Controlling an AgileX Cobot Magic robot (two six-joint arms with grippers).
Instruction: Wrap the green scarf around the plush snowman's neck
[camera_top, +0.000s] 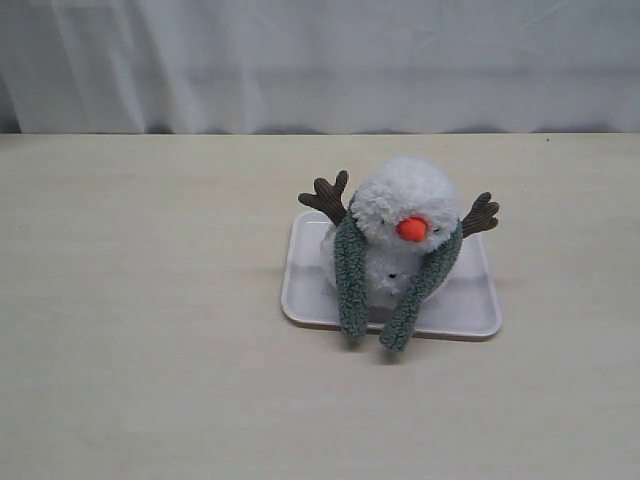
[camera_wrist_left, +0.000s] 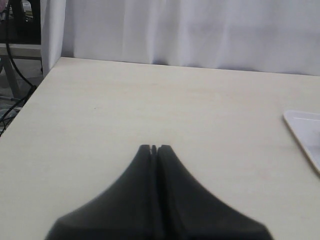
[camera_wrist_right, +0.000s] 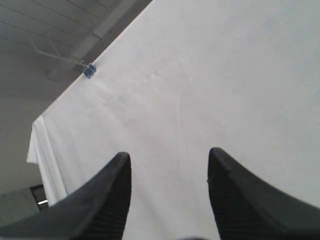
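looks done, with scarf (camera_top: 350, 275) hung round snowman (camera_top: 405, 200) well away from both claws, left claw (camera_wrist_left: 154, 148) pinched shut and empty, right claw (camera_wrist_right: 169, 153) parted, gripping nothing, likely parked clear.

One snowman (camera_top: 400, 205) at frame centre, with two twig arms (camera_top: 328, 197) and one nose (camera_top: 411, 229). One scarf (camera_top: 351, 275). One tray (camera_top: 470, 305). One table (camera_top: 140, 330). One curtain (camera_top: 320, 60). One clip (camera_wrist_right: 89, 70). Two grippers: left gripper (camera_wrist_left: 154, 148), right gripper (camera_wrist_right: 169, 159).

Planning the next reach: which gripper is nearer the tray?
Left, probably. The left gripper, shut, is over the table with the tray in sight; the right gripper, open, faces only white curtain.
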